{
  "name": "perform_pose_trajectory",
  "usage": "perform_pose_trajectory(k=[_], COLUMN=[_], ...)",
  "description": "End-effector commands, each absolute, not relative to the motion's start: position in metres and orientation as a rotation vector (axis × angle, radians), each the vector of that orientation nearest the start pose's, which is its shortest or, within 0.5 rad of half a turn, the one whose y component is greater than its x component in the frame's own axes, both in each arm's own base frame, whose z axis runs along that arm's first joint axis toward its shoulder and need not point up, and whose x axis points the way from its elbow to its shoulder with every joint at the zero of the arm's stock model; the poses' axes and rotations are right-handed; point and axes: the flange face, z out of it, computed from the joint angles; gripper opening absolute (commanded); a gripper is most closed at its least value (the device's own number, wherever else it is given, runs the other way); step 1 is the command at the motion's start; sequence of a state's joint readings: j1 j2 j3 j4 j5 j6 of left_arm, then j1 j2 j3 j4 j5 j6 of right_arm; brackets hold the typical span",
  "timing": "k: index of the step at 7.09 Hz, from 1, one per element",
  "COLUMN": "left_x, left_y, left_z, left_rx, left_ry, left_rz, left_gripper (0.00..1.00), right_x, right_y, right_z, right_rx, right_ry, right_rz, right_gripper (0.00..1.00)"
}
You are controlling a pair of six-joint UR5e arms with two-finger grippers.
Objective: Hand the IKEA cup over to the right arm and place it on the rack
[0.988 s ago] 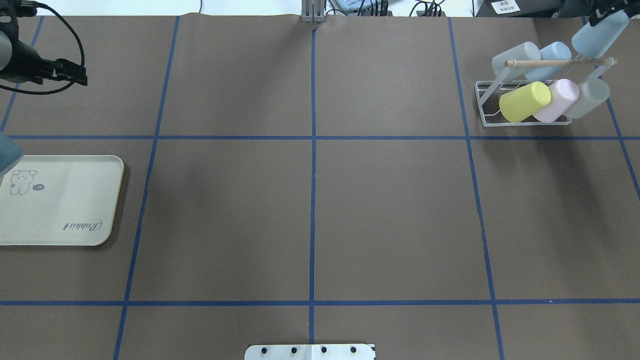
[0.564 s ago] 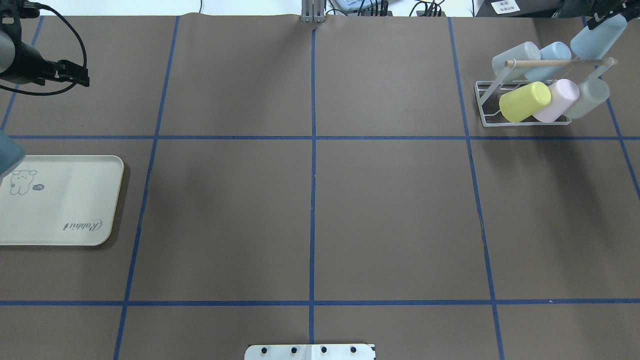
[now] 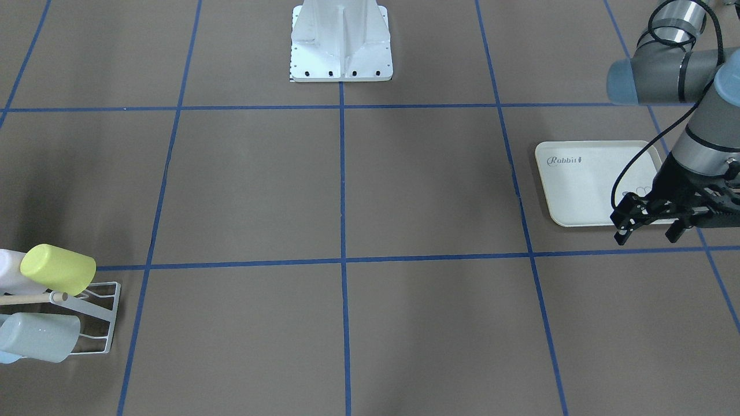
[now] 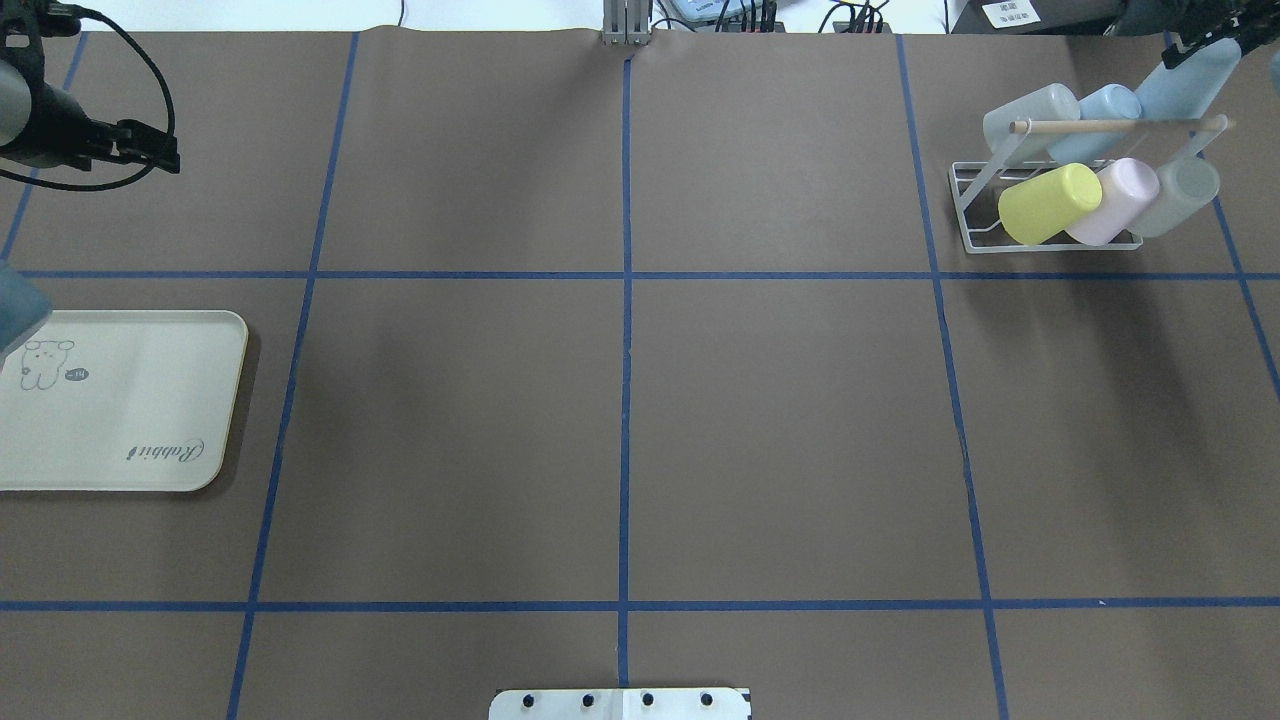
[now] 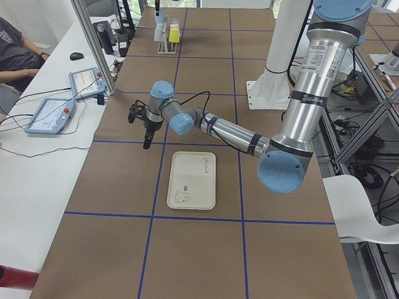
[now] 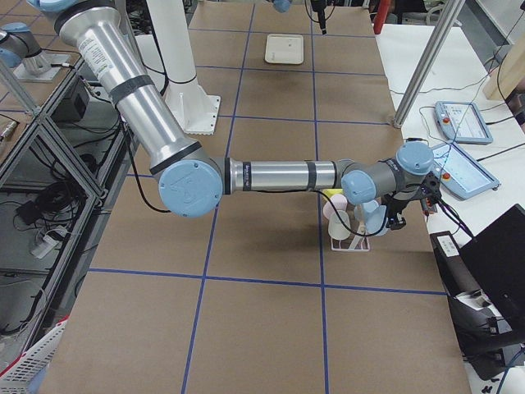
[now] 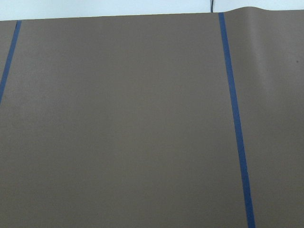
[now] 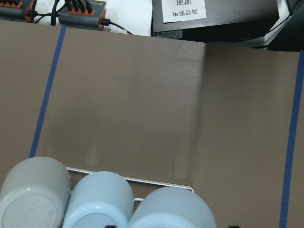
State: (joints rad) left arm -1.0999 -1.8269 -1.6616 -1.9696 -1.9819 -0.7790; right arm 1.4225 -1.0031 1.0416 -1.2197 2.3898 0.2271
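Though it is cropped, right tool [image 4: 1214, 34] releases blue cup [image 4: 1190, 78], left tool [image 3: 647, 230] gapes empty.

The table [image 4: 780, 430] is dull brown, crossed by a grid of blue tape lines [image 4: 626, 400]. The rack [image 4: 975, 190] is white wire with a pale wooden dowel [image 4: 1110, 126]. Of its cups, the yellow-green cup [image 4: 1048, 203] is brightest; the others are the pale pink cup [image 4: 1120, 198], the grey-green cup [image 4: 1185, 190], the light grey cup [image 4: 1030, 110], the pale blue cup [image 4: 1105, 105] and the sky-blue cup [image 4: 1190, 82]. The tray [image 4: 150, 400] is cream, printed with a grey line-drawn rabbit [image 4: 42, 362] and grey "Rabbit" script. The left arm [image 3: 659, 72] is silver-grey with light-blue joint caps; the left gripper [image 3: 646, 236] is black. The robot base [image 3: 341, 40] is white.
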Motion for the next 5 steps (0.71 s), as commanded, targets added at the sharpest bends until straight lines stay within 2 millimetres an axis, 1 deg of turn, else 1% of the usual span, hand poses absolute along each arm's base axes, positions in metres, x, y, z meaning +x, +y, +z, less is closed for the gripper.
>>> perform_pose_trajectory(k=[1, 2, 3, 4, 5], left_x=[0.194, 0.194, 0.193, 0.194, 0.192], left_y=[-0.587, -0.587, -0.585, -0.584, -0.583], left_z=[0.44, 0.441, 0.442, 0.441, 0.439], left_rx=[0.367, 0.367, 0.362, 0.343, 0.324], left_ry=[0.747, 0.747, 0.75, 0.771, 0.802], left_rz=[-0.136, -0.131, -0.126, -0.115, -0.1], left_gripper=[1.0, 1.0, 1.0, 1.0, 1.0], right_x=[-0.055, -0.055, -0.056, -0.057, -0.056], right_y=[-0.739, -0.739, -0.742, -0.744, -0.737], right_z=[0.531, 0.53, 0.524, 0.513, 0.502], right_rx=[0.207, 0.205, 0.21, 0.221, 0.238], right_ry=[-0.862, -0.862, -0.863, -0.867, -0.873], right_rz=[-0.093, -0.091, -0.088, -0.092, -0.083], right_gripper=[0.98, 0.98, 0.98, 0.98, 0.98])
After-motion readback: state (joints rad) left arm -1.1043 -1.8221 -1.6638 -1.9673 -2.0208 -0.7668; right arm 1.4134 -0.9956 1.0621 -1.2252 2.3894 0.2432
